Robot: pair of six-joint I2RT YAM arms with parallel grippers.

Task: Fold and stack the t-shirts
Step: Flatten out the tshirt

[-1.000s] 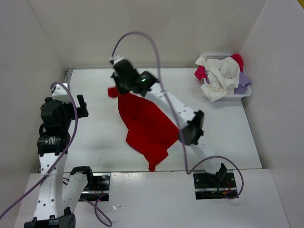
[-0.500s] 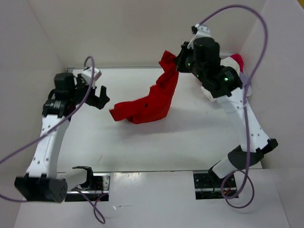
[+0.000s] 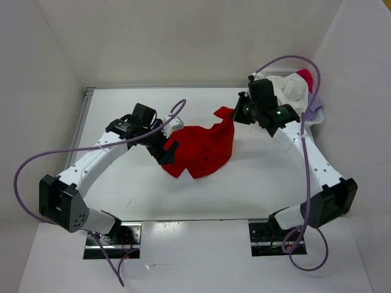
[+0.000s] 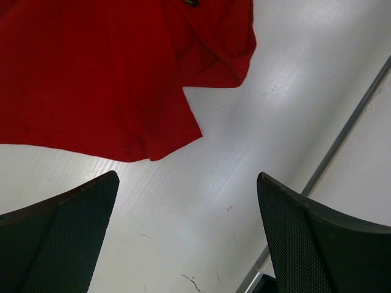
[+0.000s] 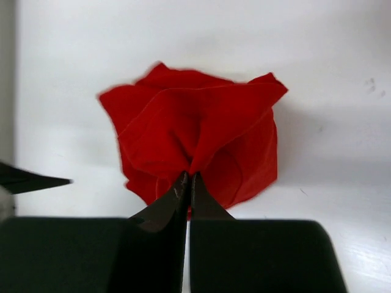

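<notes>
White table (image 3: 263, 183) w/ red tee (image 3: 204, 149)

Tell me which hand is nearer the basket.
Right. The right hand, shut on the red shirt, is just left of the basket; the left hand hangs open at the shirt's opposite edge, much farther left.

A white table (image 3: 122, 183) stands boxed in by plain white panels: a back wall (image 3: 201, 43), a left wall (image 3: 30, 91) and a right wall (image 3: 360, 134). A metal rail (image 3: 84, 101) edges the table's left side. The light is even, the shadows are soft, and the tabletop is faintly scuffed.
</notes>
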